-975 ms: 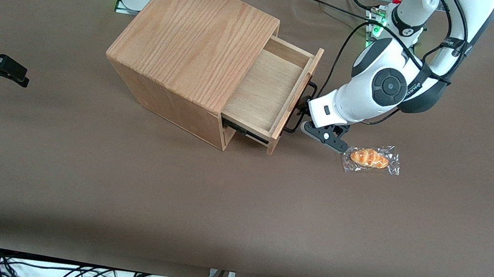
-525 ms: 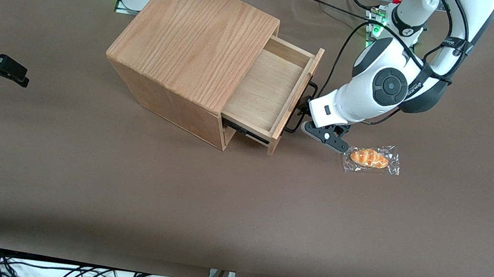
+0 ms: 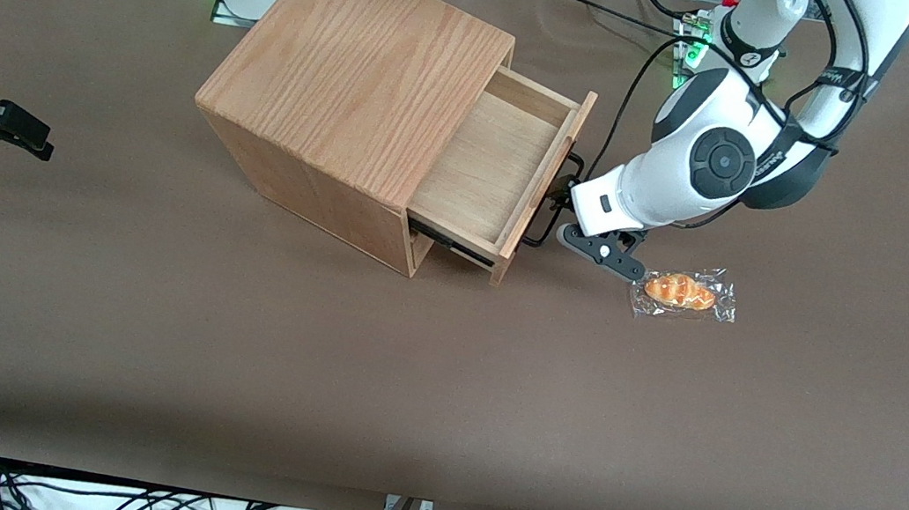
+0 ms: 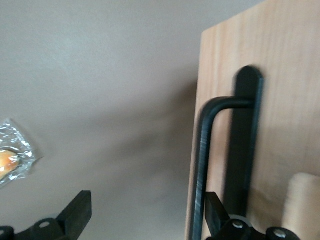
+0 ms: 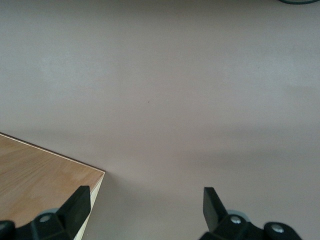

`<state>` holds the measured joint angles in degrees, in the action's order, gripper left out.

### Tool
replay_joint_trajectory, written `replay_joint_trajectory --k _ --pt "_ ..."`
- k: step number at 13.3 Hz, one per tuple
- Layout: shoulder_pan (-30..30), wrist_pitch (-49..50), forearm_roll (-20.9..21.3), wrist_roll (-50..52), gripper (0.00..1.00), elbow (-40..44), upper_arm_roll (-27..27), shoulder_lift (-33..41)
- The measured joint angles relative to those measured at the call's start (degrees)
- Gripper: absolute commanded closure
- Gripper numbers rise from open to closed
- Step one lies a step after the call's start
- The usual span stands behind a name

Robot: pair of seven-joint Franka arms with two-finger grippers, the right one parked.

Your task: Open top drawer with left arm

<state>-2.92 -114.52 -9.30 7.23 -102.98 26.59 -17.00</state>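
Top drawer (image 3: pixel 492 167) stands pulled well out of the oak casing (image 3: pixel 354 81), its pale floor exposed, and you can see its front panel facing the working arm's end of the table. Nearest the front camera, at about four o'clock from the drawer front, a wrapped pastry (image 3: pixel 682 291) lies on the brown table (image 3: pixel 225 365), just beside the gripper but apart from it. Next you find the left arm's gripper (image 3: pixel 562 217) at the drawer's black bar handle (image 4: pixel 202 165). Its jaws are spread wide: one finger (image 4: pixel 216 216) sits between the bar and the panel, the other (image 4: pixel 75 215) hangs over bare table, so nothing is pinched. At one o'clock from the gripper, the left arm (image 3: pixel 712 162) rises toward its base.
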Motion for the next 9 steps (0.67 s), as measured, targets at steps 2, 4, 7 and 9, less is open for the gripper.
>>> replay_joint_trajectory --k 2,4,7,9 --pt "0.01 1.9 -0.43 0.04 0.0 1.02 -0.07 1.4" --pt "0.02 4.27 -1.3 0.04 0.0 2.25 -0.1 1.94" --pt "0.12 11.21 -1.43 0.09 0.0 6.54 -0.43 2.54" --pt "0.58 14.0 -1.42 0.18 0.0 8.37 -2.33 4.49"
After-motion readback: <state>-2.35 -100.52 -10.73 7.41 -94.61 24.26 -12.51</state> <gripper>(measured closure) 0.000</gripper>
